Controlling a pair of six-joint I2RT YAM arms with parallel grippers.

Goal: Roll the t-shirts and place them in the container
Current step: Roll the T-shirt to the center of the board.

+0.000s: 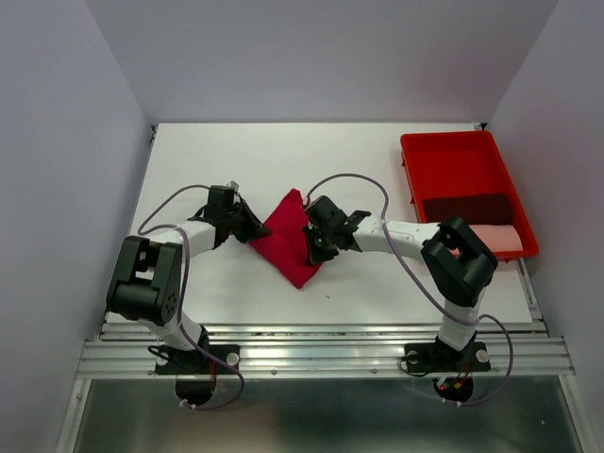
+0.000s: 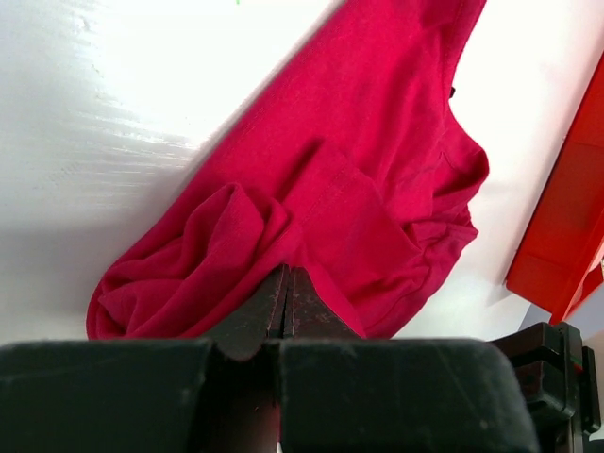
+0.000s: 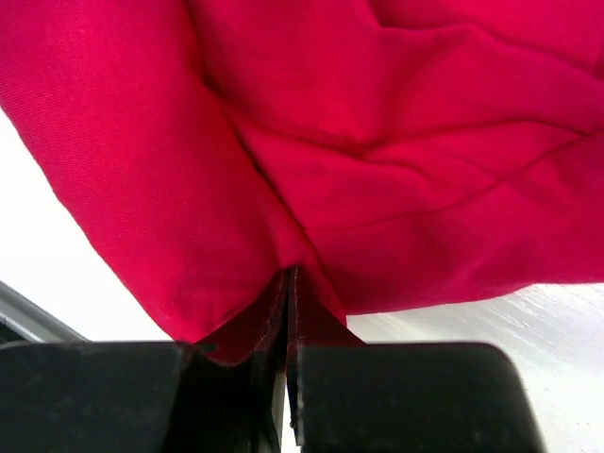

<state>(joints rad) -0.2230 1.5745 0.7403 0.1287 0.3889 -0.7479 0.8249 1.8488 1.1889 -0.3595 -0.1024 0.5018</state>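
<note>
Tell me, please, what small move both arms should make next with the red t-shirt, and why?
Probably raise both tools slightly and draw them apart to smooth the cloth. The left tool and the right tool are each shut on an edge of the crimson t-shirt, which lies bunched and creased on the table, not yet rolled.

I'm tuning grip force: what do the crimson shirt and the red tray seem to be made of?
The crimson t-shirt looks like soft, matte cloth, perhaps cotton knit: it creases and bunches in loose folds. The tray looks like rigid, glossy plastic: straight walls, crisp rim, even bright colour.
</note>
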